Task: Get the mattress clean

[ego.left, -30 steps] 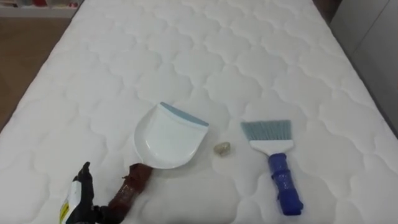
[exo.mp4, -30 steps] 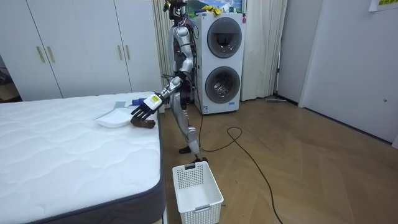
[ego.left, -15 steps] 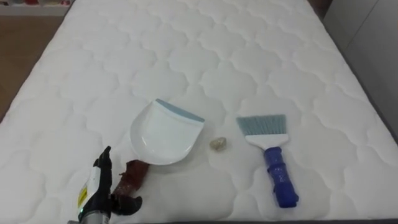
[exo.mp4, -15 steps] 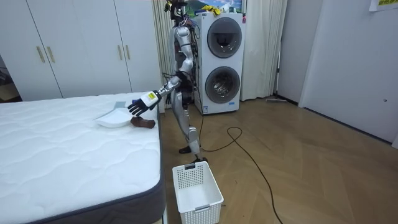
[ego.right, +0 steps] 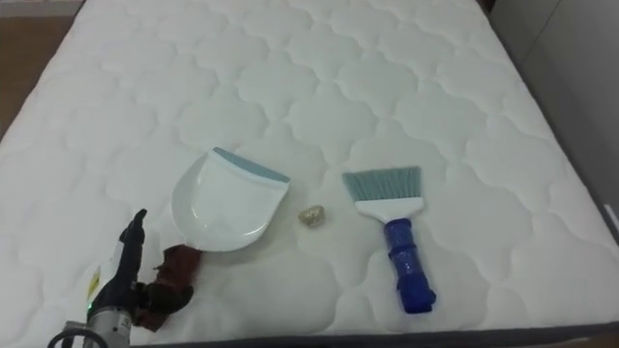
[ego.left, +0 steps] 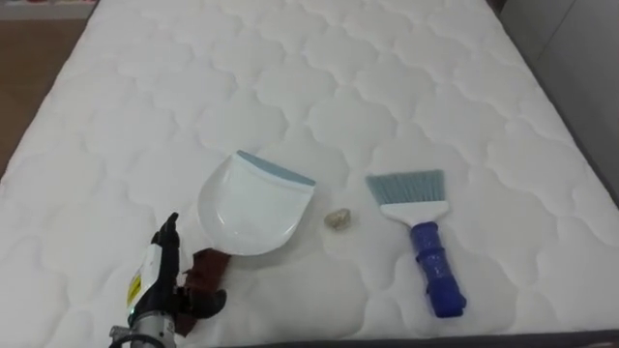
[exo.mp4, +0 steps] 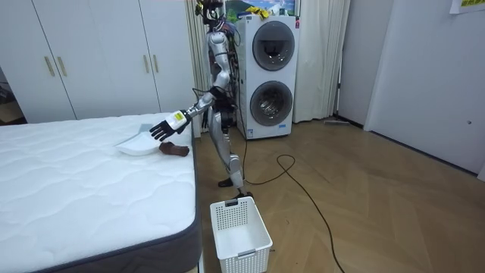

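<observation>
My left robot hand (ego.left: 153, 280) has lifted slightly, fingers straight, touching nothing, just left of the dustpan's (ego.left: 253, 203) brown handle (ego.left: 205, 271). On the bed (ego.left: 338, 77), a scrap (ego.left: 337, 219) lies right of the pan, with the brush (ego.left: 423, 242) farther right.

Hand: your left robot hand (ego.left: 153, 280) has come up from the lower-left corner toward 1 o'clock, fingers straight.
Handle: the dustpan's brown handle (ego.left: 207, 267) is now more covered by that hand.
Room view: your hand (exo.mp4: 161, 130) reaches further over the bed (exo.mp4: 76, 189), nearer the dustpan (exo.mp4: 135, 145).
Camera: your head view has shifted slightly.
</observation>
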{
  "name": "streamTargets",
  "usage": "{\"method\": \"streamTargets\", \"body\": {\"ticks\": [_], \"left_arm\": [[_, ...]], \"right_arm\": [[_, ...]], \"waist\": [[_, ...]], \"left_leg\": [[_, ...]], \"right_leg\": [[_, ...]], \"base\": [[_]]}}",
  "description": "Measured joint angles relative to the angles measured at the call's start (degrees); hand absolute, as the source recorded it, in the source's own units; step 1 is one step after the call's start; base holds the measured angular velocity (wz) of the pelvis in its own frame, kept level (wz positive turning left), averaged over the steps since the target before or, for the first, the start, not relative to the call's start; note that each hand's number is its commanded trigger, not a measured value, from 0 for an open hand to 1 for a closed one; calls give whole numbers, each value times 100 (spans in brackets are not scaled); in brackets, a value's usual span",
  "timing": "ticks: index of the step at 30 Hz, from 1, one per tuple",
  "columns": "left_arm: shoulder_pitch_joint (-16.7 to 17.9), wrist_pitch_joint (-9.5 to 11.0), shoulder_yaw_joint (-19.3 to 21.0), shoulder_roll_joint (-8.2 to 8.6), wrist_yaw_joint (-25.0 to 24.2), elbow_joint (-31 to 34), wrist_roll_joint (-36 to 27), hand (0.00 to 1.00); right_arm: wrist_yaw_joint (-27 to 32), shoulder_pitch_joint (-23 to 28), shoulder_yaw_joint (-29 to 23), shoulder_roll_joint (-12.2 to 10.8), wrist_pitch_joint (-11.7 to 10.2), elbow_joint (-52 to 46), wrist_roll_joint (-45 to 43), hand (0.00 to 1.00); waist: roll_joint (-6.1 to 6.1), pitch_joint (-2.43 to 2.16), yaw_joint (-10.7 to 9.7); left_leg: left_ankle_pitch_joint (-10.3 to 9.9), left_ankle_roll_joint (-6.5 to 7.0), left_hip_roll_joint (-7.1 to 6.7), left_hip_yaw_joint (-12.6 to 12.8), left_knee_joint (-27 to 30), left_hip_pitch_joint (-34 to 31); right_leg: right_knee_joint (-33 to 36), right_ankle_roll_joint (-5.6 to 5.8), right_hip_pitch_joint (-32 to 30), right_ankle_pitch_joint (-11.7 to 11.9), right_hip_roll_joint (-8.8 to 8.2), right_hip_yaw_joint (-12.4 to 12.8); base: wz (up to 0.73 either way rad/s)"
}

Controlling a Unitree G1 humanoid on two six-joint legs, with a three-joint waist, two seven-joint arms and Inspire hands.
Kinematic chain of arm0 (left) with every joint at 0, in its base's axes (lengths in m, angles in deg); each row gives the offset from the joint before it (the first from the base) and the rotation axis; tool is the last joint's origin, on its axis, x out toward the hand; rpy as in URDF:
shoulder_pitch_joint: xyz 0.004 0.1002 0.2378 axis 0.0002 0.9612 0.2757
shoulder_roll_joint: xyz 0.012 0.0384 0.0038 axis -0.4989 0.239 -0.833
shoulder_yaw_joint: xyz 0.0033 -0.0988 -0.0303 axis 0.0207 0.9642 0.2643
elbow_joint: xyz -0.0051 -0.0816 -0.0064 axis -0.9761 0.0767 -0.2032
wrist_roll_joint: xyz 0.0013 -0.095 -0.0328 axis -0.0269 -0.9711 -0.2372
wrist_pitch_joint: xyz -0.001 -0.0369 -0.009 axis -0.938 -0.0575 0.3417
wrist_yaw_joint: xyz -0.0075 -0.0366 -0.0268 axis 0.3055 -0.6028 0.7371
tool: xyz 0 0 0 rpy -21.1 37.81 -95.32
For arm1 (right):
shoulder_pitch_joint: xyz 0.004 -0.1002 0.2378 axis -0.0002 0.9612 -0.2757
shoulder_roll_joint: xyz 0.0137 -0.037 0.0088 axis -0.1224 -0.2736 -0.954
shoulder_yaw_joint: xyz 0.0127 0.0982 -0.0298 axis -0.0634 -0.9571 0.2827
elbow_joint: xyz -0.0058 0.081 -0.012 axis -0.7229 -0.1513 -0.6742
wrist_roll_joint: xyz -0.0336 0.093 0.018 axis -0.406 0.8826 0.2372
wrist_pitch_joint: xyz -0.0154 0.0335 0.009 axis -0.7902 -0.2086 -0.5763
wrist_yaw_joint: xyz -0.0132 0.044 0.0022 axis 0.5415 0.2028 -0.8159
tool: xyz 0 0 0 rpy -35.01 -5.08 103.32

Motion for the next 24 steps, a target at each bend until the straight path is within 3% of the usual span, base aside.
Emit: {"method": "streamTargets", "body": {"ticks": [2, 5, 12, 17, 24], "left_arm": [[-65, 0, -5, 0, 7, -201, -41, 0], [-187, -3, -49, -1, 23, -498, -110, 0], [-344, -3, -109, 0, 136, -560, -106, 0], [-628, -34, -108, 3, 160, -1023, -321, 0], [-855, -31, -100, -3, 161, -1482, -562, 0]], "right_arm": [[0, -40, 40, 1, 2, 19, 58, 0], [2, -72, 82, 5, 0, 61, 202, 0], [5, -130, 115, 7, 5, 102, 267, 0], [5, -309, 121, 5, 42, 199, 477, 0], [-11, -535, 118, 3, 35, 295, 664, 0]], "waist": [[31, -16, -5], [67, 9, -26], [85, 14, -51], [116, 49, -79], [127, 58, -136]], "left_leg": [[0, 0, 0, 4, 0, -50], [0, 0, -1, 3, -3, -93], [2, 1, 0, 12, 17, -361], [2, 1, -2, 67, 115, -594], [6, 9, -5, 71, 172, -857]], "right_leg": [[15, 0, -64, 1, -3, 1], [17, 0, -99, 1, -2, -10], [161, -1, -430, 1, -12, 1], [284, -1, -698, 1, -28, 31], [375, -8, -990, 6, -43, 40]], "base": [[0], [0], [-1], [-6], [-2]]}}
